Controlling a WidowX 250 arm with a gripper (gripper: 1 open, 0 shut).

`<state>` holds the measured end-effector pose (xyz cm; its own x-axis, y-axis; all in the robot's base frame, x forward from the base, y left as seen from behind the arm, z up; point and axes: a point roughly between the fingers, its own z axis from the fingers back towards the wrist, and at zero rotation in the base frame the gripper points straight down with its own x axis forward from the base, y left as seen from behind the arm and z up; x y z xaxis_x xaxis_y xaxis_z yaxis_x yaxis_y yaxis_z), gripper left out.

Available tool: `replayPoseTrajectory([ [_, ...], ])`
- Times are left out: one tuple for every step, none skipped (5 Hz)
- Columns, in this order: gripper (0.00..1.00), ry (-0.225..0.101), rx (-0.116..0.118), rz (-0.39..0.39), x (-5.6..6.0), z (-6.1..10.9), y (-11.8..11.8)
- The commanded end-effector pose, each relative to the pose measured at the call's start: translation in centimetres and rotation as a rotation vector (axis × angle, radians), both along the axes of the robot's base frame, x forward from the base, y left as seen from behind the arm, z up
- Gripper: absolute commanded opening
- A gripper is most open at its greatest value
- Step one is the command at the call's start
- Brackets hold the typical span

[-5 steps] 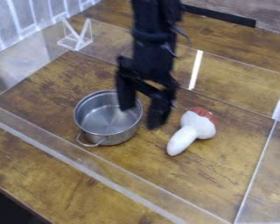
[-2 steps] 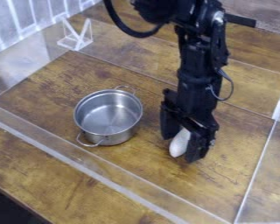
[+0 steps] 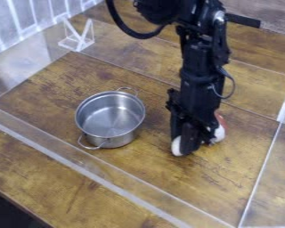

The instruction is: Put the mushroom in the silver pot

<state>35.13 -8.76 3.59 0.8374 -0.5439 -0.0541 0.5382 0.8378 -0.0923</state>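
the gripper (image 3: 195, 135) grips the mushroom (image 3: 177, 147); the silver pot (image 3: 110, 118) sits apart from them.

Your single view, camera: set above table height, looking obliquely down onto wooden tabletop (image 3: 50, 165). Range moderate; you get pot (image 3: 110, 118) whole, with bare wood around it. Pot interior visible to you from above. Arm (image 3: 195, 53) enters at top edge of your frame, upper part cut off. White slatted item (image 3: 17, 18) fills your upper left corner. No second view supplied; overlap not applicable.
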Motion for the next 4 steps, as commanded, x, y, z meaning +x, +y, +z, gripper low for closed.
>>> replayPoseTrajectory([
  [1.0,-0.076,-0.038,0.039,1.1,1.5,0.8],
  [1.0,-0.07,-0.051,0.068,1.3,0.7,1.2],
  [1.0,-0.068,-0.056,0.03,1.3,0.5,1.2],
  [1.0,-0.069,-0.061,-0.003,1.0,0.3,1.1],
])
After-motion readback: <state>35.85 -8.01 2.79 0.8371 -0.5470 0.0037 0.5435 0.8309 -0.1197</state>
